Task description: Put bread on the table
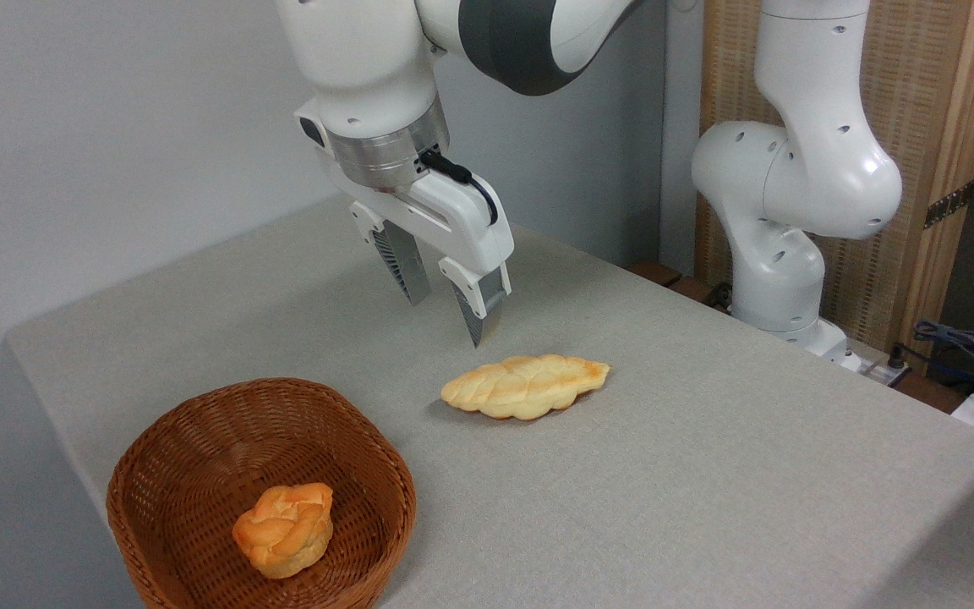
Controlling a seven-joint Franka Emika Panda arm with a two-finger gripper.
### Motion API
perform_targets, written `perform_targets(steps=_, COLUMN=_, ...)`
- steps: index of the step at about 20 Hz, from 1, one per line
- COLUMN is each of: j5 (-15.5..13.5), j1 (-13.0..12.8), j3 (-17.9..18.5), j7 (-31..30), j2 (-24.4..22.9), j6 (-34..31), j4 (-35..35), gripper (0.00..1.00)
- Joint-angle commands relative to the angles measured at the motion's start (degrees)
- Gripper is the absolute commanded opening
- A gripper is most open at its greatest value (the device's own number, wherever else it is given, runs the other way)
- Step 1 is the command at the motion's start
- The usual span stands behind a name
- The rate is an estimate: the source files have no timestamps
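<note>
The bread (524,386), a long pale-golden braided loaf, lies flat on the grey-beige table (707,474) near its middle. My gripper (446,320) hangs above and just behind the loaf's left end, fingers pointing down. It is open, with nothing between its fingers and a clear gap to the loaf below.
A round brown wicker basket (199,440) stands at the front left corner with a small orange-brown knotted bun (284,529) inside. The arm's white base (783,254) rises at the back right, with cables (969,355) beside it. A wall runs along the left.
</note>
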Motion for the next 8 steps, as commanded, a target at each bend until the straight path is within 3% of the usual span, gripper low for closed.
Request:
perform_targets(steps=1, j5=0.65, j1=-0.31, j3=0.33, j7=0.97, j2=-0.23, j6=0.27, j4=0.42, gripper=1.00)
perform_targets(steps=8, j5=0.83, j1=-0.31, j3=0.15, j7=0.97, j2=-0.32, j6=3.87, j4=0.51, gripper=1.00)
